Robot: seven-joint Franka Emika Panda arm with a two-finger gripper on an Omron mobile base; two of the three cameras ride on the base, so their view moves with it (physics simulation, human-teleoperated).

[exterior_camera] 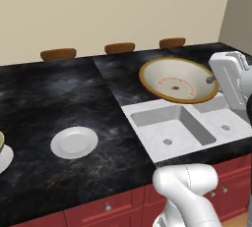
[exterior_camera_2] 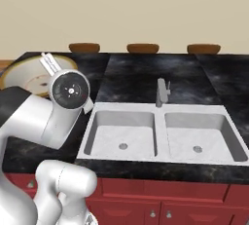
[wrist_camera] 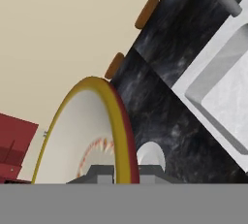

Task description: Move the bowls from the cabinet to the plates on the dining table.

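Fingers (wrist_camera: pixel 122 172) clamped on the rim of the shallow cream bowl (exterior_camera: pixel 178 79), held tilted in the air above the black worktop. Left on the black marble worktop (exterior_camera: pixel 49 93): an empty white plate (exterior_camera: pixel 74 142).

Faucet (exterior_camera_2: pixel 162 92) upright behind sink (exterior_camera_2: pixel 155 134)

Even, bright rendered light; soft shadows, no glare.
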